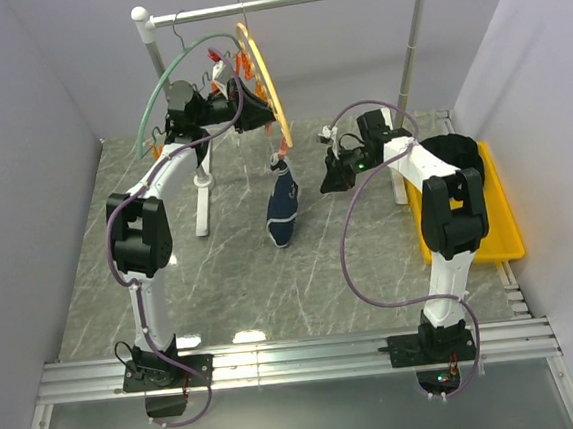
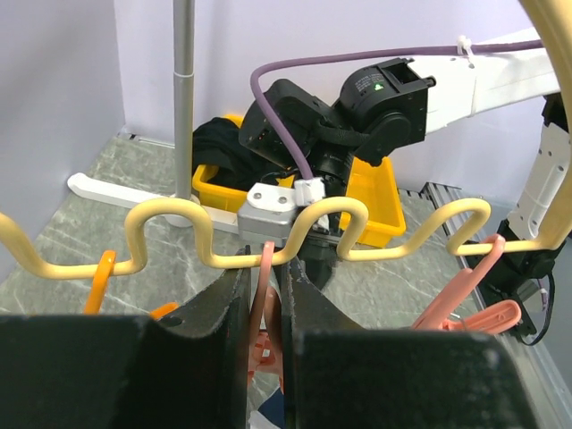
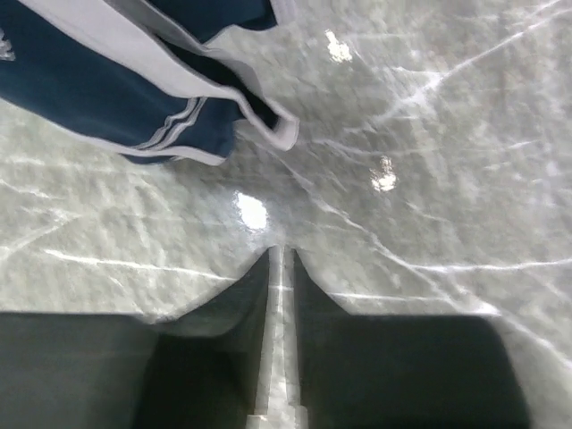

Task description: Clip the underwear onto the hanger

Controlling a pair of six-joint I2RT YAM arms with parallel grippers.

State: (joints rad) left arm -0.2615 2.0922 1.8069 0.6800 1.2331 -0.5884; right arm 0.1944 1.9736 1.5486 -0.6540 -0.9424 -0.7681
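Underwear (image 1: 284,207) hangs from hanger (image 2: 166,208) by 1 clip (image 2: 265,268); clipping isn't done. Left fingers (image 2: 223,331) pinch the clip, right fingers (image 3: 237,308) closed, empty; clipping the other corner remains

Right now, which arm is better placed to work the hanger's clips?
Left. Its claw straddles a clip on the yellow hanger. The right claw is shut, empty, and low over the table beside the briefs.
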